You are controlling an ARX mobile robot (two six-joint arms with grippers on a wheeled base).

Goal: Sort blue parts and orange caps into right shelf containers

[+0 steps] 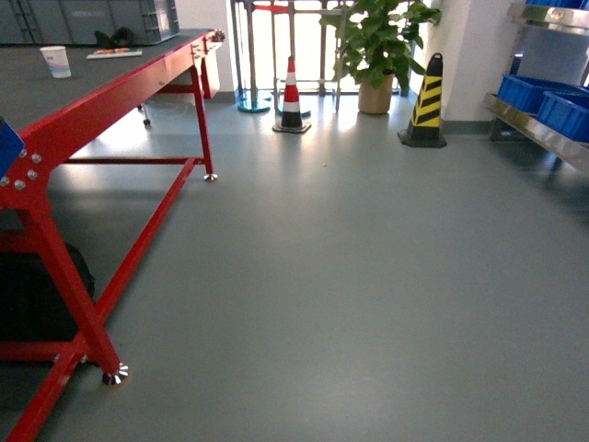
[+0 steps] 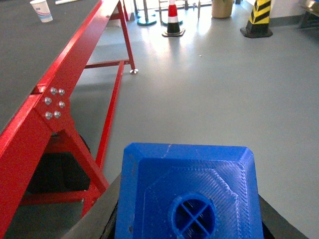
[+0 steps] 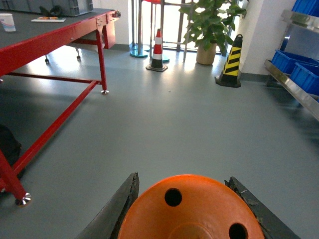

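- The left gripper (image 2: 187,219) is clamped on a blue part (image 2: 189,191): dark fingers (image 2: 97,219) press against both flanks of the block, whose top face with its round, cross-braced hole fills the bottom of the left wrist view.
- The right gripper (image 3: 187,214) grasps an orange cap (image 3: 192,209); a dark finger (image 3: 119,209) hugs each side of the cylinder, and small holes show in its flat top. Any print on its side is out of sight.
- Both held pieces hang above bare grey floor (image 1: 350,276), clear of the table and of the shelf.
- To the left stands a red-framed table (image 1: 110,101) with a dark top; a paper cup (image 1: 56,61) sits on it far back, near a flat tray-like item too small to make out.
- Ahead, near the far wall, stand a red-and-white cone (image 1: 292,97), a potted plant (image 1: 377,46) and a yellow-and-black cone (image 1: 427,103).
- At the right edge, a metal shelf (image 1: 538,133) carries the blue bins (image 1: 543,97), set side by side, well apart from both grippers.
- In the head view neither gripper shows; only a blue sliver appears at the left edge.
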